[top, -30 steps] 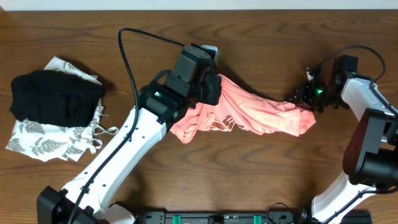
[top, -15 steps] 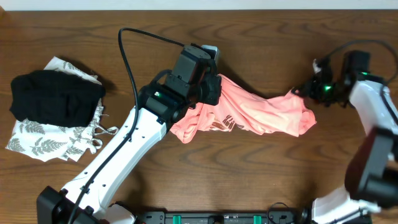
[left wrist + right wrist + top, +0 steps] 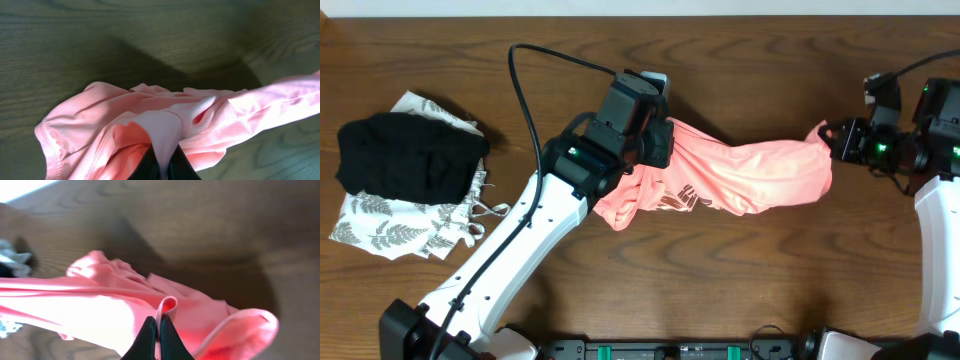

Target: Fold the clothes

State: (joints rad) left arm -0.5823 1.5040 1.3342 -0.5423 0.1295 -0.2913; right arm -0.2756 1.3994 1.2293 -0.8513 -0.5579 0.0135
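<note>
Right claw (image 3: 156, 336) has just pinched shut on a fold of the pink T-shirt (image 3: 750, 175) and dragged that end out to my right. The shirt's now stretched over the table (image 3: 720, 290) between it and the left claw (image 3: 161, 169), which is clamped on the other end. I reckon that's spreading, no fold yet. The black garment (image 3: 410, 155) sits far left.
</note>
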